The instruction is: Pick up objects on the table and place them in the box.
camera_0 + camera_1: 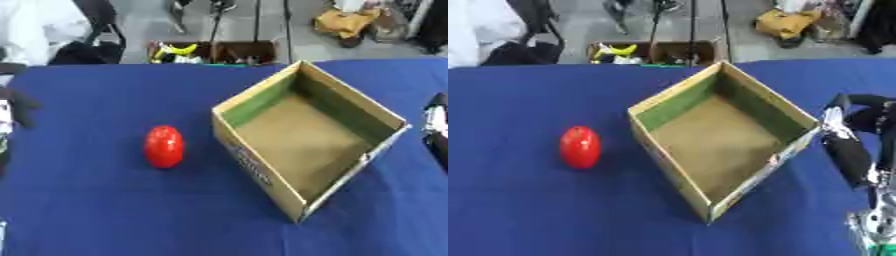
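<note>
Left of the box point(262, 102), well apart from the right hand point(852, 150), lies the red object point(164, 146).

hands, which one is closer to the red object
The left hand, at the table's left edge on the red object's side. The right hand sits at the right edge, with the cardboard box between.

table cover point(87, 210) looked like matt blue cloth, smooth. box point(302, 127) at 3 o'clock was printed brown cardboard, matt, with a greenish liner on the inner walls. red object point(164, 145) at 9 o'clock of the box was glossy and smooth, plastic-looking.
</note>
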Tool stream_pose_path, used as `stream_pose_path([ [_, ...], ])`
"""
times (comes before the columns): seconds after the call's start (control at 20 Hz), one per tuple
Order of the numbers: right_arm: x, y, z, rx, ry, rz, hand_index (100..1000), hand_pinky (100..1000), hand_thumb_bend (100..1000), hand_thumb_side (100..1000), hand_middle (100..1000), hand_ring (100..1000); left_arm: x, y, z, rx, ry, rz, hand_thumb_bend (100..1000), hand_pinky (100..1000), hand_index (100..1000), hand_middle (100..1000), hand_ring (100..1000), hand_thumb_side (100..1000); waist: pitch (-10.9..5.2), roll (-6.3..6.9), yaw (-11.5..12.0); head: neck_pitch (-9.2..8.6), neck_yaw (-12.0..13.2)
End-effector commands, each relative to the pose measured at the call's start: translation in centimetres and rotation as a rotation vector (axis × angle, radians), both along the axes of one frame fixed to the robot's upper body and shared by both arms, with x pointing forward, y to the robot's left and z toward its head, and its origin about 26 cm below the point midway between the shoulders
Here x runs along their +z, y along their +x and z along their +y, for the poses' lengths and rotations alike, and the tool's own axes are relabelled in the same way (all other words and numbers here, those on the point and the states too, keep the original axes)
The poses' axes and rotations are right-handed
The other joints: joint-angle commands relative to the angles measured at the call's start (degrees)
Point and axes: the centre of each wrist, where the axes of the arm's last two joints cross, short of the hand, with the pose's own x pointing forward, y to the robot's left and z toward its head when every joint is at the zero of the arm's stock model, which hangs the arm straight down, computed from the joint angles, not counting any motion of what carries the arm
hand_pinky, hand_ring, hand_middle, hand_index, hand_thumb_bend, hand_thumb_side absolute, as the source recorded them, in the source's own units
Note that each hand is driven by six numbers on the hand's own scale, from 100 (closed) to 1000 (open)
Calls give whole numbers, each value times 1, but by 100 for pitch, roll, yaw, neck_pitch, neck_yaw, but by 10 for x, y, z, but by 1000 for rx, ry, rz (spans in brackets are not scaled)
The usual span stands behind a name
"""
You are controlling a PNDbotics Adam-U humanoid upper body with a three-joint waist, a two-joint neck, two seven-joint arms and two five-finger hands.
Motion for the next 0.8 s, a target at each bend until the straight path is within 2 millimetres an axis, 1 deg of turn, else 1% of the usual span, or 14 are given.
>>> stream_pose_path([
  [0.05, 8, -3, 0, 6, -13, -29, 652, 647, 157, 412, 427, 447, 13, -3, 1, 152, 135, -98, 100, 371, 866, 683, 508, 782, -138, -8, -7, -57, 21],
  [0.2, 8, -3, 0, 7, -12, -30, 652, 648, 157, 412, 427, 447, 10, -3, -2, 220, 182, -130, 100, 360, 824, 633, 494, 789, -133, -14, -3, -74, 23],
  [0.35, 8, -3, 0, 7, -12, -31, 652, 648, 156, 412, 428, 448, 6, -3, -5, 207, 206, -117, 100, 331, 804, 607, 474, 800, -127, -21, 3, -89, 25],
  [0.45, 9, -3, 0, 8, -12, -31, 652, 648, 156, 413, 428, 448, 5, -3, -6, 184, 206, -104, 100, 327, 815, 620, 475, 811, -126, -25, 2, -94, 28],
  [0.6, 8, -3, 0, 9, -12, -30, 652, 648, 156, 413, 427, 448, 8, -3, -8, 154, 260, -55, 100, 340, 880, 712, 511, 852, -133, -23, -4, -87, 33],
  [0.65, 8, -3, 0, 9, -13, -29, 652, 648, 157, 412, 427, 448, 10, -3, -9, 143, 296, -26, 104, 346, 920, 750, 532, 872, -137, -20, -6, -82, 37],
  [0.7, 8, -3, 0, 10, -13, -27, 652, 648, 156, 412, 427, 448, 13, -3, -10, 135, 333, 7, 118, 354, 939, 768, 546, 903, -142, -16, -7, -76, 38],
  [0.8, 7, -3, 0, 10, -13, -25, 652, 648, 156, 412, 427, 448, 17, -2, -11, 126, 384, 59, 118, 354, 939, 768, 546, 903, -149, -13, -7, -67, 37],
])
